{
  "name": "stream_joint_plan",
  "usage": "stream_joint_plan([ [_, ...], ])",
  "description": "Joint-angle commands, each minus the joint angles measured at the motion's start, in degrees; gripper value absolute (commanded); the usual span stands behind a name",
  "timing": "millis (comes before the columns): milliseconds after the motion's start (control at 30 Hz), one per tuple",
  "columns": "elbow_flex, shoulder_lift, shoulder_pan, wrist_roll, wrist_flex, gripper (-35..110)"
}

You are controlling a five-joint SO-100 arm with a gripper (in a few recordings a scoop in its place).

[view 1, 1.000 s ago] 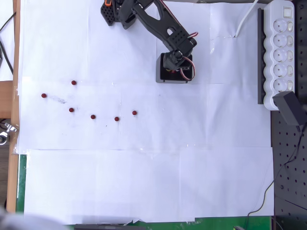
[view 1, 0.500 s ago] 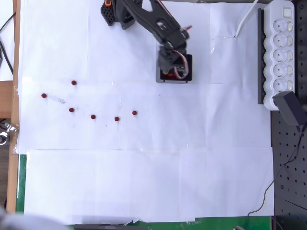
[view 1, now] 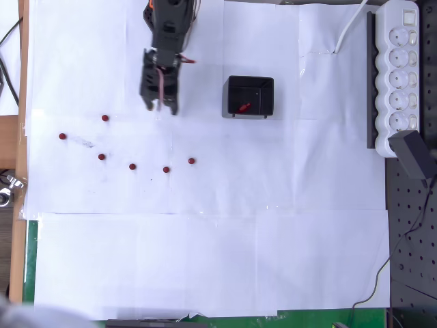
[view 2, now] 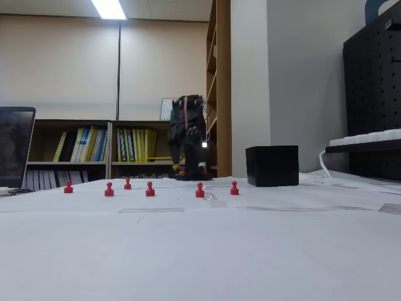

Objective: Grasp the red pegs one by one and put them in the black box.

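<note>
Overhead view: gripper [view 1: 158, 107] hovered left of black box [view 1: 250, 96], jaw state unclear. Six red pegs [view 1: 132, 166] lay scattered on desk [view 1: 205, 260] below it; one lay inside box.

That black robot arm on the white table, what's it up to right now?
It is moving red pegs into the black box. At least one peg lies inside the box, and six more sit on the paper. The claw hangs over the paper left of the box in the overhead view, near the pegs, carrying nothing visible.
</note>
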Motion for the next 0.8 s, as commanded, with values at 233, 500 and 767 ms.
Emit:
stream_joint_plan([
  [233, -9.76, 8.96, 15.47, 1.49, -33.84, 23],
  [500, -9.32, 16.00, 17.14, 1.32, -42.10, 23],
  [767, -7.12, 23.82, 17.14, 2.29, -48.25, 23],
])
